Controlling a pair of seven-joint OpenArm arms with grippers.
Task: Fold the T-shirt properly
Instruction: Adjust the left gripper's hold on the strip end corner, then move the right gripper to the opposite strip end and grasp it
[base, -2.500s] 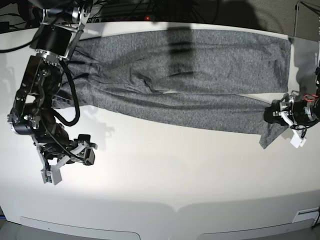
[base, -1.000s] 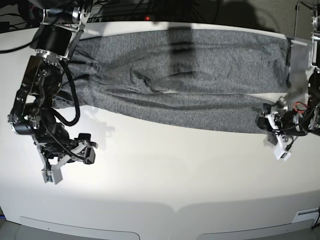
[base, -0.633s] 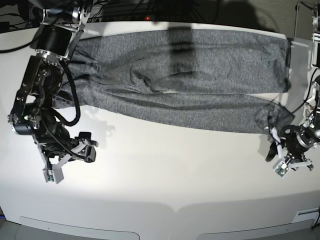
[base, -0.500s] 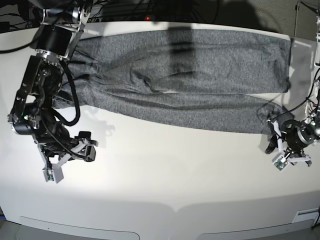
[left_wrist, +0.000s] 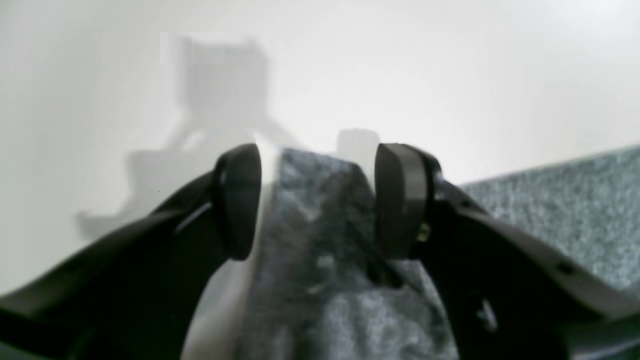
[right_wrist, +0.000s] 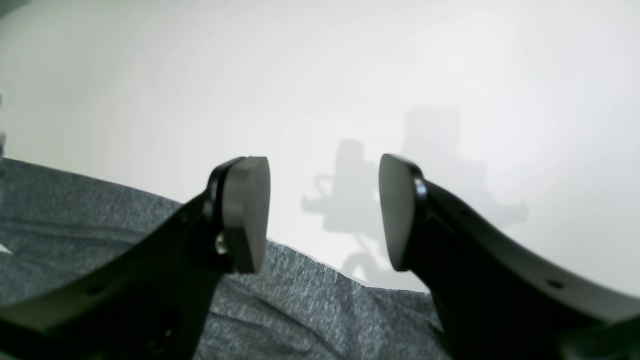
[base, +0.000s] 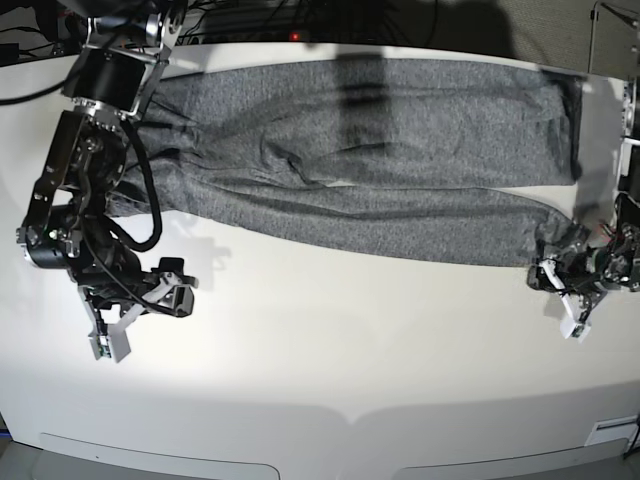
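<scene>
**Inspection: shirt spread long across bench, both arms at its near edge**

The T-shirt (base: 380, 150) lies flat across the far half of the white bench (base: 330, 350), stretched from one side to the other, grey and heathered, with soft creases around its middle and a long fold line along its length. Its near edge runs at a slant, lower toward the side of the left arm.

Left gripper (base: 568, 285) sits low at the shirt's near corner on that side. In the left wrist view its fingers (left_wrist: 239, 200) stand apart with a bunched ridge of the grey fabric rising between them; a gap shows beside the one pad, and contact on the other side cannot be confirmed through the blur. No firm clamp is evident.

Right gripper (base: 125, 320) hangs over bare bench, just off the shirt's near edge at the opposite end. In the right wrist view its fingers (right_wrist: 245, 212) are spread with nothing between them; the fabric edge lies below and behind them, with the gripper's shadow on the bench beyond.
</scene>
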